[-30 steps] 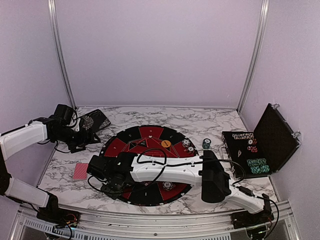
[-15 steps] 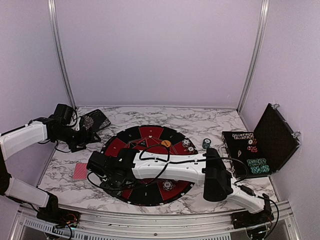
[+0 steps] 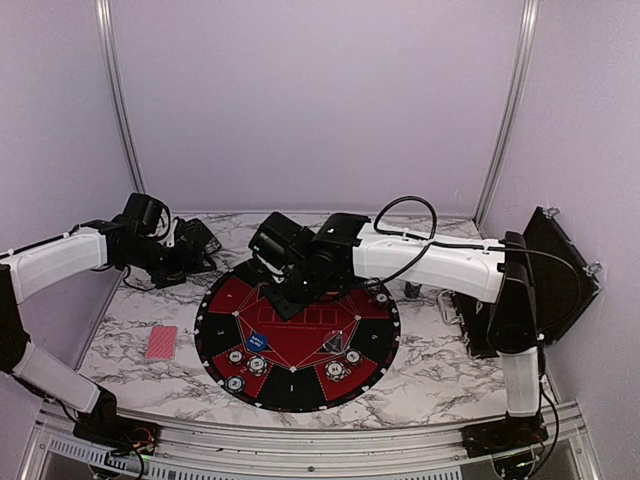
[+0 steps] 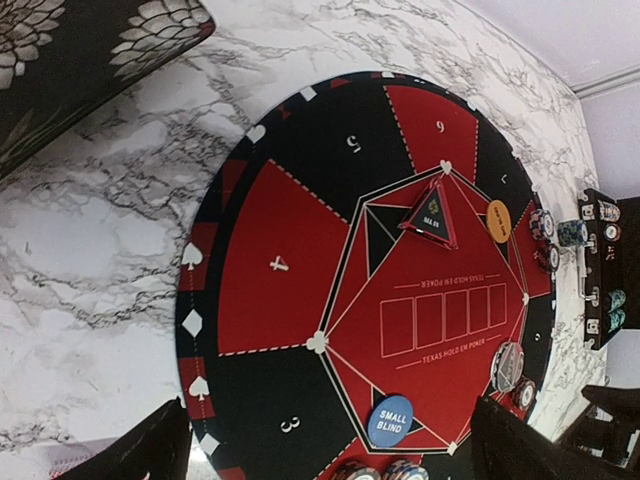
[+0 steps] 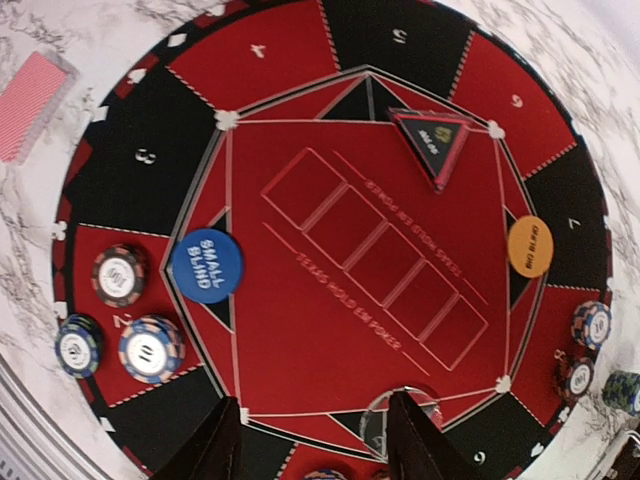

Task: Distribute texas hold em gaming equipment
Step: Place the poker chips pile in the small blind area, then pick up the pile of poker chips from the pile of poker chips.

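The red-backed cards (image 3: 160, 342) lie on the marble left of the mat and also show in the right wrist view (image 5: 30, 90). The blue small-blind marker (image 3: 258, 341) (image 5: 206, 265) (image 4: 390, 420) lies on the mat, with three striped chips (image 3: 236, 356) (image 5: 119, 275) beside it. The orange disc (image 5: 530, 246) (image 4: 498, 220) sits at the opposite side. My right gripper (image 3: 284, 296) (image 5: 312, 445) hangs open and empty above the mat's far half. My left gripper (image 3: 190, 255) (image 4: 330, 462) is open and empty, off the mat's far-left edge.
The round black-and-red mat (image 3: 215, 320) fills the middle. A patterned black box (image 3: 198, 236) lies behind my left gripper. The open black case (image 3: 545, 285) with more chips stands at the right. A clear disc (image 5: 400, 412), a black triangle (image 5: 432, 140) and more chips (image 5: 591, 323) are on the mat.
My right arm has swung from the mat's near-left side, beside the cards, up and over to its far side, uncovering the mat. My left gripper has shifted slightly up and right.
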### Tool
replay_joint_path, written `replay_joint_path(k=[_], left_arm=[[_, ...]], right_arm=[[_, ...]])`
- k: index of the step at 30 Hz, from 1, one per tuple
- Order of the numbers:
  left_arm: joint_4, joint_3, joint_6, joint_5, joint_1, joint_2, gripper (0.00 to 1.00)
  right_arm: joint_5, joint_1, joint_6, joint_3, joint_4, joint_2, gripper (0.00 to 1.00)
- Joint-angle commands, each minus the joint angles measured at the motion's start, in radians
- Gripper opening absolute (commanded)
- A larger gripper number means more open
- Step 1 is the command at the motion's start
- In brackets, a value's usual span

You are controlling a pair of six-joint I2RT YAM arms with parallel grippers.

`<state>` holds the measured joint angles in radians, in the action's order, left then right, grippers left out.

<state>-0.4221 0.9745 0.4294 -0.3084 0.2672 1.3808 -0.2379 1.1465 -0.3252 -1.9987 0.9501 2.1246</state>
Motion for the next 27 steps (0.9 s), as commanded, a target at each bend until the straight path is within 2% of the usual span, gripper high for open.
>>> replay_joint_path(k=[1,5,13,20,27], left_arm=[[0.019,0.091,-0.022,0.016,0.043,0.054,0.99],[0.005,0.16,-0.028,0.02,0.072,0.096,0.99],[-0.021,0.237,-0.047,0.024,0.088,0.168,0.99],[-0.02,0.244,-0.072,0.009,0.089,0.213,0.99],[-0.012,0.226,-0.08,0.011,0.087,0.225,0.99]], right_arm=[[-0.025,-0.068,-0.016,0.126,-0.042,-0.096,0.48],[-0.016,-0.155,-0.005,0.274,-0.081,-0.187,0.48],[0.013,-0.405,0.016,0.507,-0.16,-0.338,0.48],[0.016,-0.586,0.058,0.558,-0.186,-0.346,0.48],[0.036,-0.693,0.086,0.567,-0.214,-0.3,0.49]])
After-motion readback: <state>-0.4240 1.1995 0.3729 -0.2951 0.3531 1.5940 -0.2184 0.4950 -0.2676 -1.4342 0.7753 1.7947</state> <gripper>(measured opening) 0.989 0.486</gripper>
